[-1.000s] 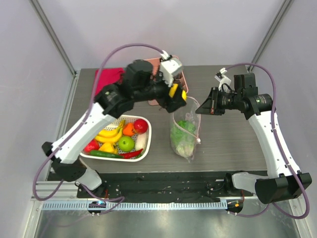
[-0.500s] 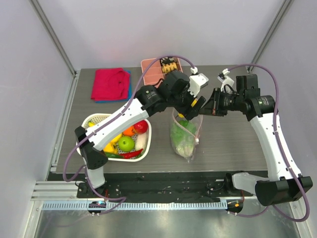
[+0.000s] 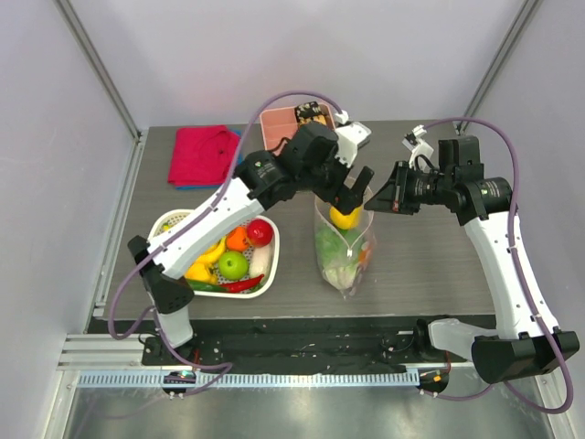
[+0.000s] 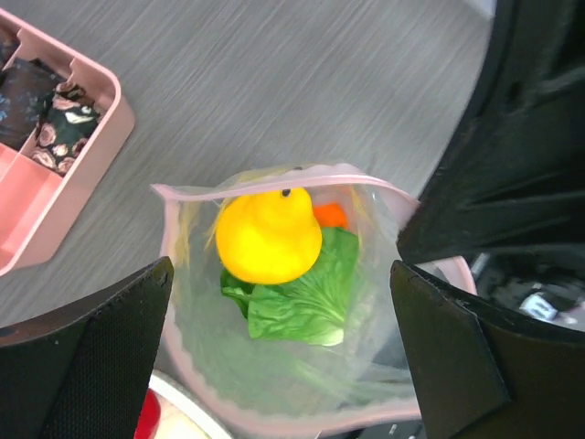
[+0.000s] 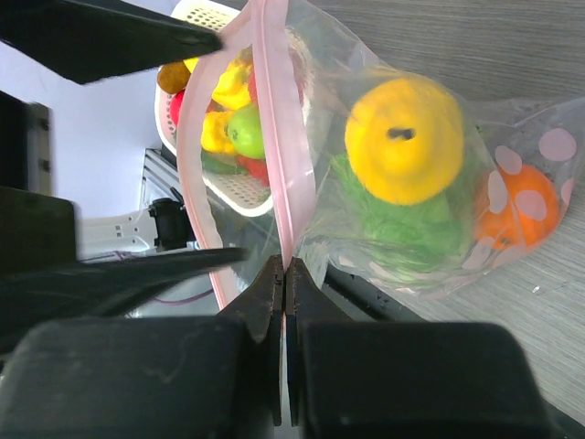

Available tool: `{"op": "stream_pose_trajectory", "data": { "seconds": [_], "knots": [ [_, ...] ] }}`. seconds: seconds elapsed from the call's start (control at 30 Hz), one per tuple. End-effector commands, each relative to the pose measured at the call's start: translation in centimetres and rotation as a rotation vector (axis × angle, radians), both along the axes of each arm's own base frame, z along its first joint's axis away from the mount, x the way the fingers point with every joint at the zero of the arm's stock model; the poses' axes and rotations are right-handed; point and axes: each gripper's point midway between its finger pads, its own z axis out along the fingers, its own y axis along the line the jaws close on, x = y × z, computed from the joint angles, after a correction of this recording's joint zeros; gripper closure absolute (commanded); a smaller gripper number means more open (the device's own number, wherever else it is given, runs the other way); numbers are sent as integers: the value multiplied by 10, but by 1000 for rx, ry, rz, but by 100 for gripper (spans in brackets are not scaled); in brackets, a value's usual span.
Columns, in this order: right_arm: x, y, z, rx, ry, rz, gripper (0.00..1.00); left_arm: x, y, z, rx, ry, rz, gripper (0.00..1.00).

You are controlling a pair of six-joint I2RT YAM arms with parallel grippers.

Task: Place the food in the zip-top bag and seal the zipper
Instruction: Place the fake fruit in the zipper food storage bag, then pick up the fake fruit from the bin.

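The zip-top bag stands upright with its mouth open, holding green lettuce, an orange and a yellow fruit on top. My left gripper hangs just above the mouth, open, both fingers spread wide with nothing between them. My right gripper is shut on the pink zipper strip at the bag's right rim and holds it up. More food, such as a green apple and a red fruit, lies in the white mesh basket.
A pink compartment tray with dark rolled cloths stands at the back, behind the left arm. Red and blue folded cloths lie at the back left. The basket sits directly left of the bag.
My left gripper opened over the bag and let go of the yellow fruit, which now rests inside on the lettuce. The right gripper kept its hold on the rim.
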Motion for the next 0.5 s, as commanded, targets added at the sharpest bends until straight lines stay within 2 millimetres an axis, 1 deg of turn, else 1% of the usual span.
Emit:
{"op": "stream_pose_trajectory", "data": {
  "seconds": [0.0,0.03,0.07,0.1,0.13,0.17,0.2,0.23,0.27,0.3,0.33,0.4,0.43,0.47],
  "knots": [
    [-1,1,22,20,-63,-1,99,-10,43,95,-269,-9,-37,0],
    [0,1,23,20,-65,-1,99,-5,56,98,-280,-9,-12,0],
    [0,1,24,20,-71,0,99,-2,76,106,-304,-3,34,0],
    [0,1,25,20,-71,-3,99,14,103,87,-289,59,82,0],
    [1,0,25,19,-73,-6,99,20,119,79,-282,84,102,0],
    [1,1,24,19,-69,-3,99,31,151,71,-247,61,130,0],
    [1,0,25,17,-74,-3,99,28,166,42,-184,115,132,0],
    [2,0,23,16,-70,-4,99,25,177,26,-146,135,119,0],
    [3,1,23,17,-68,-3,99,26,198,20,-100,87,119,0],
    [3,0,23,17,-68,-4,99,21,207,-11,-37,127,100,0],
    [3,0,22,16,-67,-4,99,12,215,-25,1,149,72,0],
    [5,0,21,14,-64,-5,99,8,230,-46,62,141,55,0],
    [6,0,20,14,-61,-5,99,5,236,-67,101,170,61,0],
    [7,0,19,13,-58,-5,99,4,237,-77,117,179,56,0]
  ]
}}
